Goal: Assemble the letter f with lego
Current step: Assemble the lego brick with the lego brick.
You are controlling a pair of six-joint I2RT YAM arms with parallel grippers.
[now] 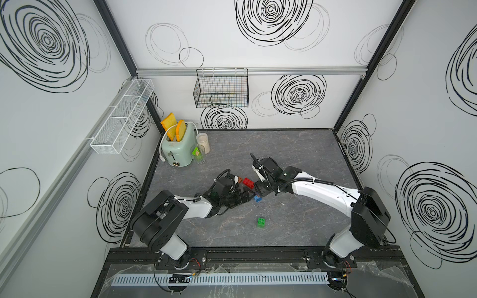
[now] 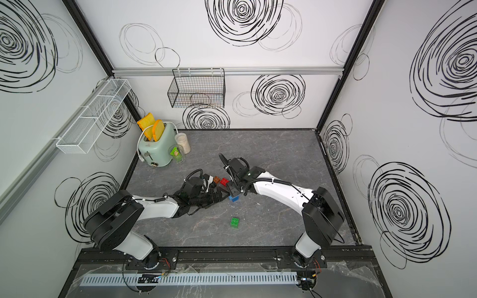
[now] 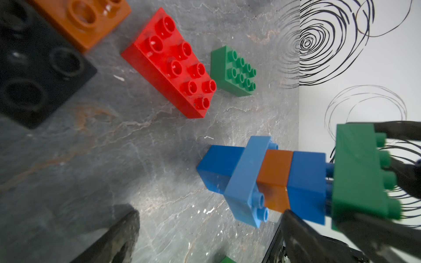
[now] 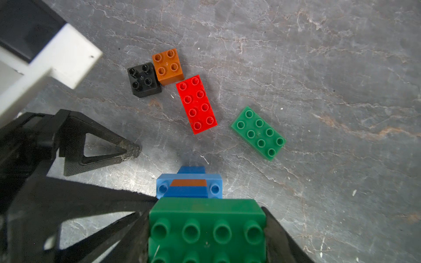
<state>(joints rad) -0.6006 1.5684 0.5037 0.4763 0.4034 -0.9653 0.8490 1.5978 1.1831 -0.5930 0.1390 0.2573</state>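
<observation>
Right gripper point(image 4: 206, 236) is pinching a green oblong brick point(image 4: 205, 208) — seating it as the F's top bar on the blue-orange stack point(image 3: 273, 175) standing on the table point(image 4: 319, 68). Studs are showing between them, so it's probably not seated yet. Left gripper point(image 3: 211, 213) is hanging spread beside the stack — next needs a straight downward press.

Red brick point(image 3: 168, 66) up close: hard glossy plastic, studs catching light, faint scuffs; green brick point(image 4: 206, 209) in the right end effector point(image 4: 207, 227) looks duller, lightly scratched. Bench point(image 4: 319, 68) is matt grey stone-look w/ pale veins, and left end effector point(image 3: 209, 230) fingertips point(image 4: 131, 150) are gritty, rough black.
</observation>
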